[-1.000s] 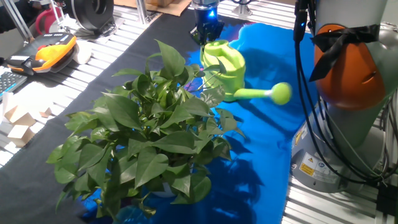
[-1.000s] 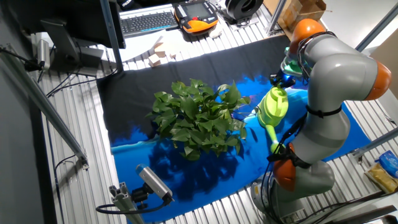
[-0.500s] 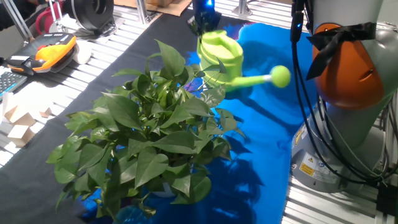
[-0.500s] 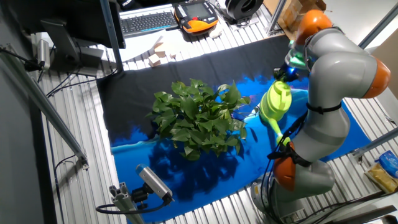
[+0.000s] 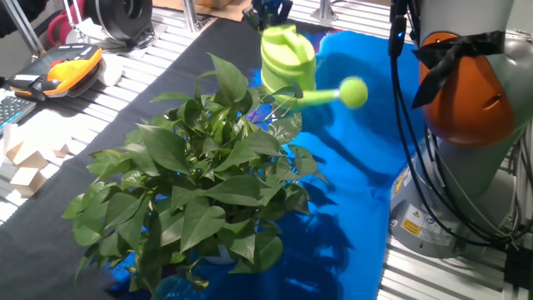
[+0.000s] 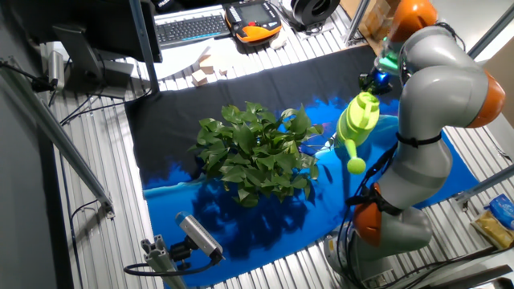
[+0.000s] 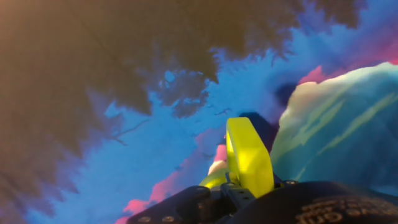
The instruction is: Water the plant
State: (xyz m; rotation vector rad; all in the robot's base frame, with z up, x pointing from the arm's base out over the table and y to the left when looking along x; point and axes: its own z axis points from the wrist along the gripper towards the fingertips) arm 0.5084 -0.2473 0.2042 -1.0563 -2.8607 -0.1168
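Note:
The plant [image 5: 196, 179] is a big bushy pot plant with broad green leaves; it stands on the blue cloth in the middle of the table and also shows in the other fixed view [image 6: 257, 152]. My gripper [image 5: 268, 10] is shut on the handle of the lime-green watering can [image 5: 287, 60] and holds it in the air just beyond the plant's far edge. The can's round spout head [image 5: 353, 92] points away from the plant. The can shows in the other fixed view [image 6: 358, 120] to the plant's right, and its handle [image 7: 247, 157] shows at the bottom middle of the hand view.
A black cloth [image 5: 141, 83] and a blue cloth [image 5: 358, 183] cover the table. The arm's grey and orange base [image 5: 466, 108] stands at the right. An orange pendant [image 5: 71, 65], a keyboard [image 6: 191, 28] and wooden blocks [image 5: 25, 158] lie at the table's edge.
The gripper has lifted the watering can off the cloth and carried it up and slightly left. The spout head has risen and swung toward the plant. The plant has not moved.

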